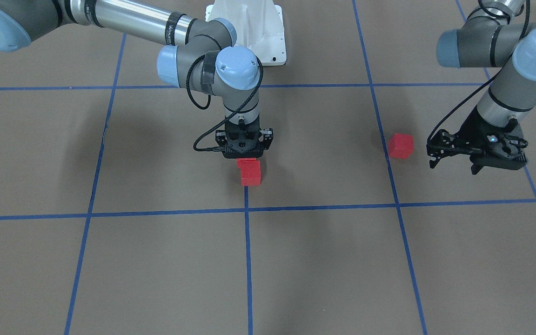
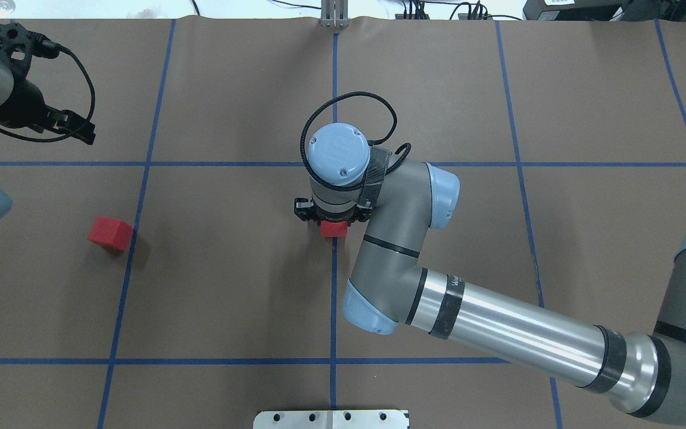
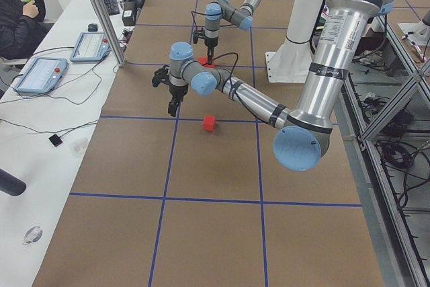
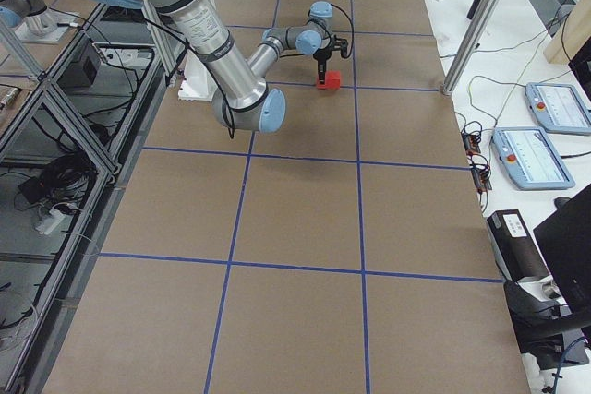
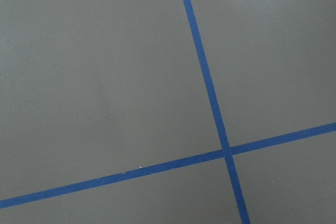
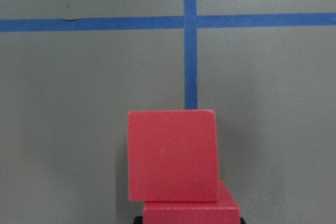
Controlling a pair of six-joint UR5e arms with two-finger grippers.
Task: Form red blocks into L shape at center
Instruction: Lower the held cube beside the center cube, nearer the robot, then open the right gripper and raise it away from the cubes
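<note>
Two red blocks sit together at the center, on the blue tape line just short of the crossing. The farther block rests on the floor and fills the middle of the right wrist view. The nearer block lies partly behind it, between the fingers of my right gripper, which points straight down and is opening. The third red block lies alone by a tape line. My left gripper is open and empty, hovering beside that block, clear of it.
The white robot base plate lies behind the center. Blue tape lines divide the brown floor into large squares. The left wrist view shows only floor and a tape crossing. A desk with tablets and an operator stand off the floor's edge.
</note>
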